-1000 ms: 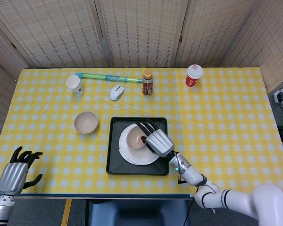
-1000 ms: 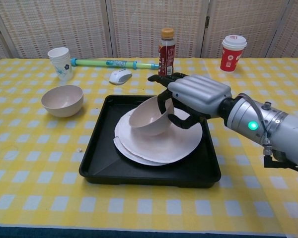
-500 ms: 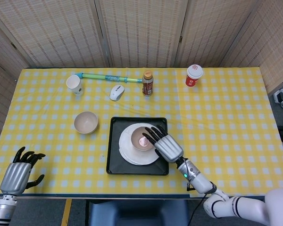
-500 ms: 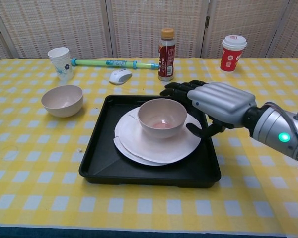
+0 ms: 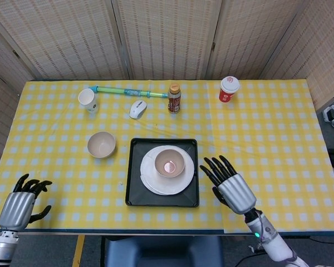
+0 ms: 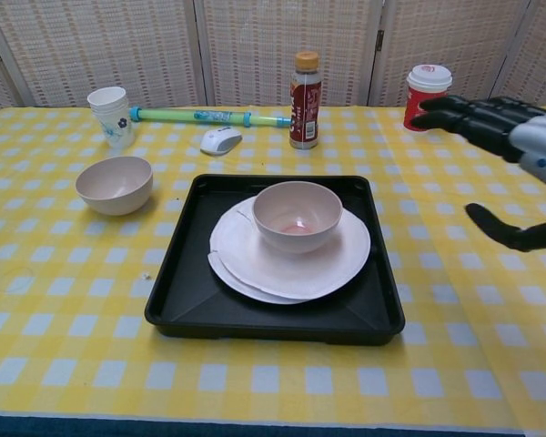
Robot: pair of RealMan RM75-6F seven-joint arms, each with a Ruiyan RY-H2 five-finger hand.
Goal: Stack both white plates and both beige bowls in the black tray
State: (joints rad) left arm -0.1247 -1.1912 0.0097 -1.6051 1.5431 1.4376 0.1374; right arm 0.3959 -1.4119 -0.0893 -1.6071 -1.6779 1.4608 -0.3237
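The black tray (image 5: 134,189) (image 6: 187,300) sits at the table's middle front. Two white plates (image 5: 156,186) (image 6: 282,269) lie stacked in it, slightly offset. One beige bowl (image 5: 170,162) (image 6: 298,216) stands upright on the plates. The second beige bowl (image 5: 101,144) (image 6: 115,184) stands on the cloth left of the tray. My right hand (image 5: 229,185) (image 6: 505,137) hovers open to the right of the tray, fingers spread, holding nothing. At the table's front left corner my left hand (image 5: 21,201) is open and empty; the chest view does not show it.
Along the back stand a patterned paper cup (image 5: 87,99) (image 6: 110,115), a green-blue tube (image 5: 131,91) (image 6: 209,116), a white mouse (image 5: 137,108) (image 6: 221,139), a brown bottle (image 5: 174,98) (image 6: 306,87) and a red cup (image 5: 229,89) (image 6: 424,96). Woven screens stand behind the table.
My right hand let go of the bowl, which now stands upright on the plates, and drew back to the right of the tray. The left hand barely moved.
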